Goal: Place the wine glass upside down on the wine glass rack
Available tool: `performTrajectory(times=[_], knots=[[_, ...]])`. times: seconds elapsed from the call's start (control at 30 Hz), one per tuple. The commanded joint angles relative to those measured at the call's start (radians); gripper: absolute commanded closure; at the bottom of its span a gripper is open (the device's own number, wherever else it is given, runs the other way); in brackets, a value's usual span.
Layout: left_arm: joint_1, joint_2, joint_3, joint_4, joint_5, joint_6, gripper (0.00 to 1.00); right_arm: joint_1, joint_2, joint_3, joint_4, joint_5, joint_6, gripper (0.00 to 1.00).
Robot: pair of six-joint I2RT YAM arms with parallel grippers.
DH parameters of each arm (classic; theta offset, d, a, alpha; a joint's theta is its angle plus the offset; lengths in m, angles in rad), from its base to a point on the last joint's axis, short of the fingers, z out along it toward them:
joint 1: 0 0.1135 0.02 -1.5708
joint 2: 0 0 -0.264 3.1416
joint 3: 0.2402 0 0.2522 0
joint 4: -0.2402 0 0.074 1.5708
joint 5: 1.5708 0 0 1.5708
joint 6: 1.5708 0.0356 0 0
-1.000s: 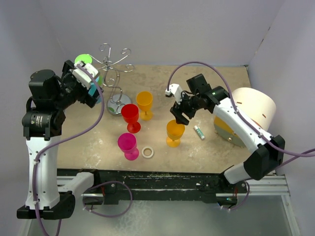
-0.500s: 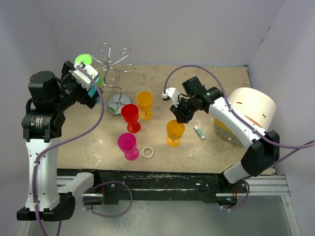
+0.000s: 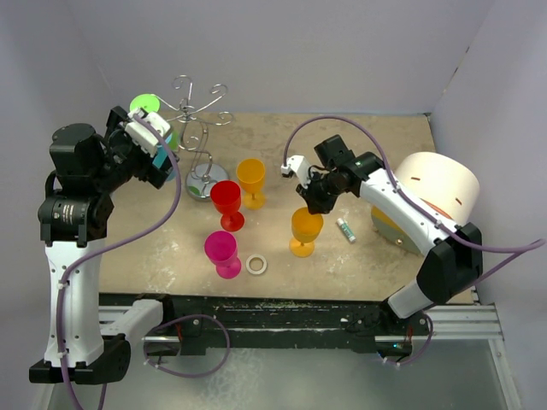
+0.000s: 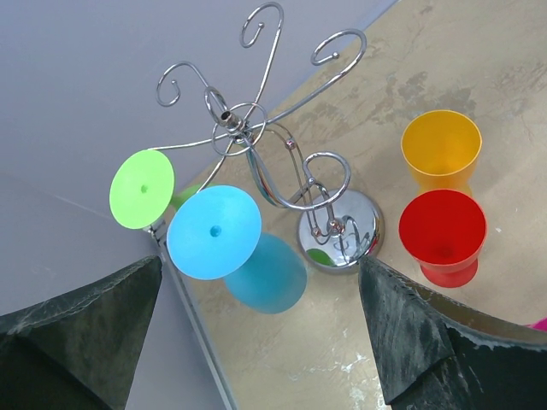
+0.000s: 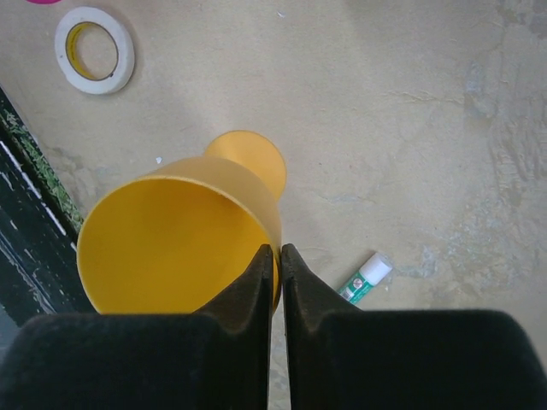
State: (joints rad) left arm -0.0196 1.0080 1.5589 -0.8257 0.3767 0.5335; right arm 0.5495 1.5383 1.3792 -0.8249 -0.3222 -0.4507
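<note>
Your right claw point(image 3: 309, 202) has swung in and pinched shut on the rim of the nearer orange wine glass point(image 3: 304, 231), upright on the surface point(image 3: 385, 145) at 4 o'clock from the wine glass rack point(image 3: 198, 141). Looks light, stiff, slick: stem's safer. Left claw point(image 3: 155, 147) gapes empty.

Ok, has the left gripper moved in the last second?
No. The left gripper stays open in the same spot beside the rack.

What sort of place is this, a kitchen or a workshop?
Likely a robot test bench: mechanical arms bolted beside a white-walled table, plastic goblets and a wine glass rack set out.
</note>
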Motion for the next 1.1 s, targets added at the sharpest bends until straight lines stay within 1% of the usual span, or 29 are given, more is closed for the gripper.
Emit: performTrajectory(times=[0.0,0.07,0.3,0.5,0.7,0.83,0.97,1.07], knots=[[0.007,-0.009,0.003,0.045,-0.015,-0.015,0.01,0.004,-0.02,0.037,-0.025,-0.004,-0.03,0.96],[0.007,-0.008,0.003,0.047,-0.018,-0.019,0.01,0.004,-0.028,0.064,-0.036,-0.02,-0.028,1.0],[0.007,-0.004,0.006,0.063,-0.037,-0.053,0.01,-0.016,-0.083,0.18,-0.029,0.057,-0.06,1.0],[0.017,0.001,0.013,0.096,-0.033,-0.124,0.01,-0.088,-0.112,0.368,-0.024,0.034,-0.09,1.0],[0.038,0.029,0.081,0.094,0.069,-0.204,0.01,-0.103,-0.119,0.543,0.04,0.016,-0.082,1.0],[0.05,0.064,0.141,0.097,0.162,-0.273,0.01,-0.103,-0.122,0.633,0.131,-0.017,-0.027,1.0],[0.052,0.103,0.172,0.144,0.234,-0.38,0.01,-0.103,-0.114,0.695,0.23,-0.037,0.05,1.0],[0.051,0.141,0.175,0.211,0.274,-0.54,0.01,-0.103,-0.07,0.777,0.263,-0.09,0.112,1.0]])
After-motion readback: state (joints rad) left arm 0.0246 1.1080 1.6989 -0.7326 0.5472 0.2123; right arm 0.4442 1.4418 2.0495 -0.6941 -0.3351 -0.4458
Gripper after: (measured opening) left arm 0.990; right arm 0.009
